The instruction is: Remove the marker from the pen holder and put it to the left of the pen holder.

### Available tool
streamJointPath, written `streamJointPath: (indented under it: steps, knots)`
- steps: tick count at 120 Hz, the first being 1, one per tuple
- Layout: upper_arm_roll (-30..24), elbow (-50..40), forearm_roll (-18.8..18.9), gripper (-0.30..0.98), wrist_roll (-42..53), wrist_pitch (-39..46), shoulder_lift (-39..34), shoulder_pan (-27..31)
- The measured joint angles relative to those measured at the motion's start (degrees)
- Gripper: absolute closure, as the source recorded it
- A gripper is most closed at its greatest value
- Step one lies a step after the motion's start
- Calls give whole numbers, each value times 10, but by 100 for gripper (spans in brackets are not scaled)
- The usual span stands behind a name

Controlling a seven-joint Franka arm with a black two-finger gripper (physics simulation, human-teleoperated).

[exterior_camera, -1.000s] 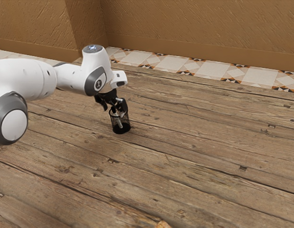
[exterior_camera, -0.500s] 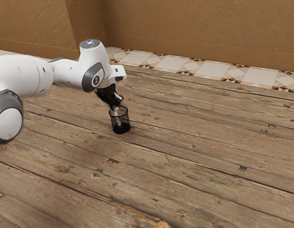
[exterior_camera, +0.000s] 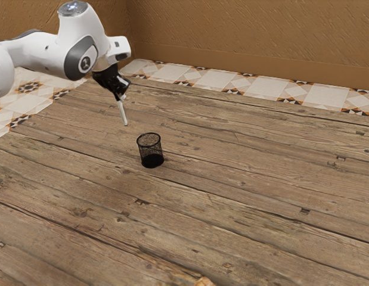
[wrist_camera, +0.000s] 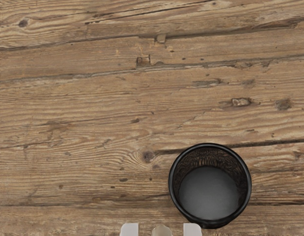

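High over the table, my gripper [exterior_camera: 121, 96] is shut on the marker [exterior_camera: 123, 113], a thin whitish stick that hangs below the fingers, slightly tilted. The marker is out of the pen holder [exterior_camera: 151, 151], a black mesh cup standing upright on the wood, and hangs up and toward the exterior view's left from it. In the wrist view the tips of my gripper [wrist_camera: 161, 229] show at the lower edge, with the rounded end of the marker [wrist_camera: 162, 231] between them. Close by is the pen holder [wrist_camera: 209, 194], its inside bare down to the floor.
The wooden table [exterior_camera: 232, 196] spreads out around the pen holder. A patterned tile strip [exterior_camera: 267, 88] and a brown wall [exterior_camera: 250, 36] lie beyond it in the exterior view.
My gripper has risen out of the pen holder and moved toward the exterior view's left and away from the holder, carrying the marker. The pen holder has stayed in place.
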Motion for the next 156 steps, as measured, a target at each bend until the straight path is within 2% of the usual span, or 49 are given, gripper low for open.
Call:
streamJointPath:
  steps: [16,52,76,88,114,130,156]
  knots:
    - [0,3,18,78,-3,-13,8,29]
    - [-1,93,22,77,29,3,119,60]
    - [-3,121,19,77,72,82,174,71]
    - [-5,134,-3,77,98,127,199,76]
    - [-56,133,-38,77,156,223,240,121]
    - [-85,129,-47,77,192,273,262,150]
    - [-106,126,-54,77,241,329,290,165]
